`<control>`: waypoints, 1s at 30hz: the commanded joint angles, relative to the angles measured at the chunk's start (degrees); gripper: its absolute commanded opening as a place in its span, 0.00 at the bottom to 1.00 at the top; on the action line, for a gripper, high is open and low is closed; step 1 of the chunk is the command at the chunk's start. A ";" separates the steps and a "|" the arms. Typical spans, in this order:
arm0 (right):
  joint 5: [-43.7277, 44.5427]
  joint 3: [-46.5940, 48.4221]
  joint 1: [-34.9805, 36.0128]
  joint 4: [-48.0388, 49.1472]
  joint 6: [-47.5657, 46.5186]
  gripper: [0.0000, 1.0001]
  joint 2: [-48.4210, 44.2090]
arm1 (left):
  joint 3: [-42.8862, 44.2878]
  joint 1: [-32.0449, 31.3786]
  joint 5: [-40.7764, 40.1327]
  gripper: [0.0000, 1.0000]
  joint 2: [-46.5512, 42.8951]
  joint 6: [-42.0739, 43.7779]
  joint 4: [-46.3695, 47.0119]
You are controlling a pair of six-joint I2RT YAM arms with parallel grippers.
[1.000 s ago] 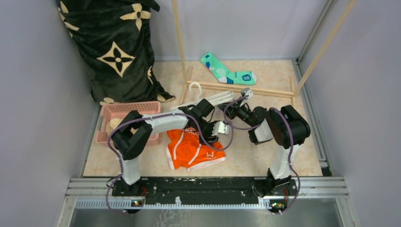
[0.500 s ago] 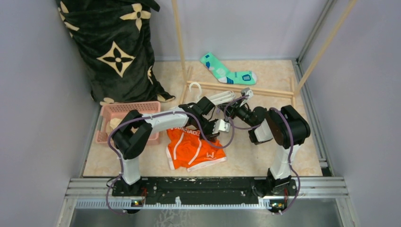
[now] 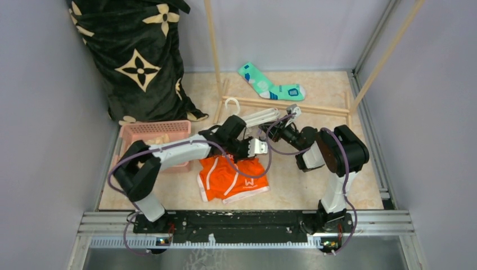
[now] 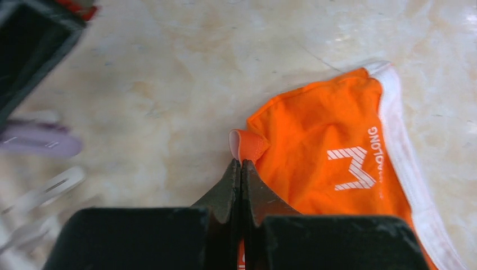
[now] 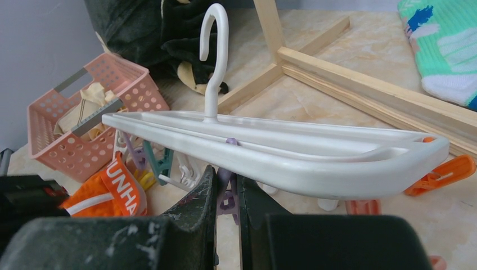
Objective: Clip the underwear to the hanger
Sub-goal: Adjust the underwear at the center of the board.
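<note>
- Plain lavender-grey walls [image 3: 45, 140] on the left, far and right sides.
- Beige marbled table [image 3: 315, 185], with an aluminium rail [image 3: 247, 220] along its near edge.
- Pale wooden rack [image 3: 281, 105] near the far edge.
- Black flower-patterned blanket [image 3: 135, 62] in the far left corner.

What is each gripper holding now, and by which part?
The left gripper pinches the underwear by a fold at its edge. The right gripper holds the hanger by a purple clip under its frame.

The left arm stretched forward and inward, the left gripper [image 4: 241, 167] pinched shut on the underwear [image 4: 332, 140]. The right arm bent leftward, the right gripper [image 5: 226, 173] clamped on a purple clothespin [image 5: 226, 199].
</note>
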 commanded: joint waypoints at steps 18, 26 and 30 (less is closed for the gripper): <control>-0.83 1.98 -0.24 11.19 -0.15 0.00 0.17 | -34.06 -23.94 -48.05 0.00 -12.09 8.51 52.40; -0.91 2.24 -0.19 11.28 0.11 0.00 0.73 | -40.20 -30.46 -56.79 0.19 -9.38 12.38 62.81; -1.08 2.22 -0.16 11.28 0.11 0.00 0.71 | -39.61 -31.09 -54.73 0.47 -11.32 6.86 59.51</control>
